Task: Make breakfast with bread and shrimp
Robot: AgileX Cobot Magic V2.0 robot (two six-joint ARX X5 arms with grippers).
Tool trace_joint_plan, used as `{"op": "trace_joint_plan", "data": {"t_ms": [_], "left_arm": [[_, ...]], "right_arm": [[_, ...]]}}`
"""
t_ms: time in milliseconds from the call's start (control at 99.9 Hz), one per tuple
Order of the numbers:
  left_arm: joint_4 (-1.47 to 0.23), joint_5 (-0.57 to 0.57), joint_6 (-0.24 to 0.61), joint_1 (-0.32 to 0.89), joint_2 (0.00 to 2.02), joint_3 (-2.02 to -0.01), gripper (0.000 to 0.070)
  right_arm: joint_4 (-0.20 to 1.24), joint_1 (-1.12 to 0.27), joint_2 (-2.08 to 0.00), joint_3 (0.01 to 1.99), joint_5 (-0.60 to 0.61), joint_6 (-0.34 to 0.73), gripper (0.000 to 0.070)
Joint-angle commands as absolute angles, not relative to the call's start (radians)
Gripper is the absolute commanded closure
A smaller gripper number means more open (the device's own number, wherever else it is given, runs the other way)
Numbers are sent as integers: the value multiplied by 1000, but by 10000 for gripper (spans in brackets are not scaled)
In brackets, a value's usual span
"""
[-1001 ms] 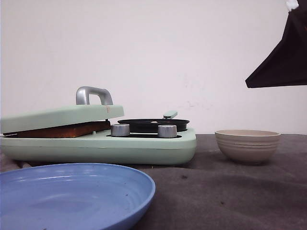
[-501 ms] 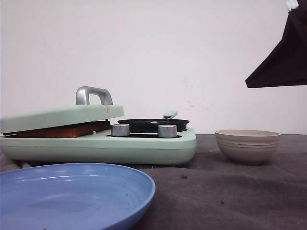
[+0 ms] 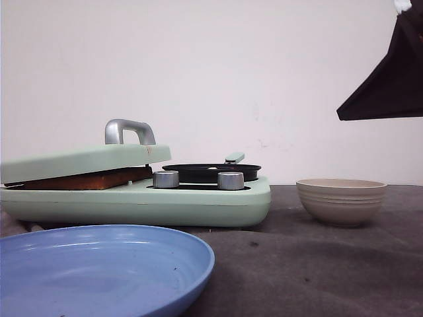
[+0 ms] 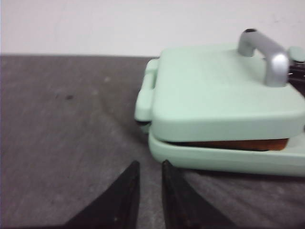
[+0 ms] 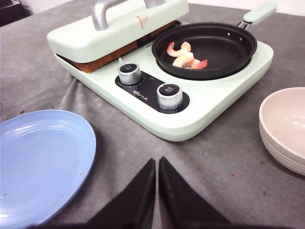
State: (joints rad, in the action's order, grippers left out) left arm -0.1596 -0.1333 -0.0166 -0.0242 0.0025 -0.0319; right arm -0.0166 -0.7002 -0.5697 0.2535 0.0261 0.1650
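Only change since earlier: the dark arm part (image 3: 390, 72) at upper right nudged slightly. Bread (image 5: 107, 58) sits under the press lid (image 4: 224, 93); shrimp (image 5: 186, 56) in the black pan (image 5: 224, 45). Left end effector (image 4: 149, 177) nearly together, right end effector (image 5: 157, 175) together, both empty.

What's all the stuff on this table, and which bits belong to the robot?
breakfast maker: one, mint green, left-centre of the table, lid nearly closed.
bread: orange-brown crust edge, under the lid; count unclear.
pan: one, black, on the maker's right side.
shrimp: a few, orange-pink, in the pan.
knobs: two, silver, on the maker's front.
plate: one, blue, front left.
bowl: one, beige, right.
cloth: grey, covering the table.
left gripper: black, nearly closed, empty.
right gripper: black, closed, empty.
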Motion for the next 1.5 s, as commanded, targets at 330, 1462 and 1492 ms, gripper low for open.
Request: {"op": "trace_joint_plan", "data": {"t_ms": [330, 1462, 1492], "left_arm": [[-181, -131, -34, -26, 4, -14, 699], [-181, -130, -34, -26, 4, -14, 699], [-181, -130, -34, -26, 4, -14, 699]], "right_arm": [[-30, -709, -573, 260, 25, 176, 699], [-15, -337, -284, 173, 48, -142, 699], [-15, -305, -254, 154, 64, -142, 699]]}}
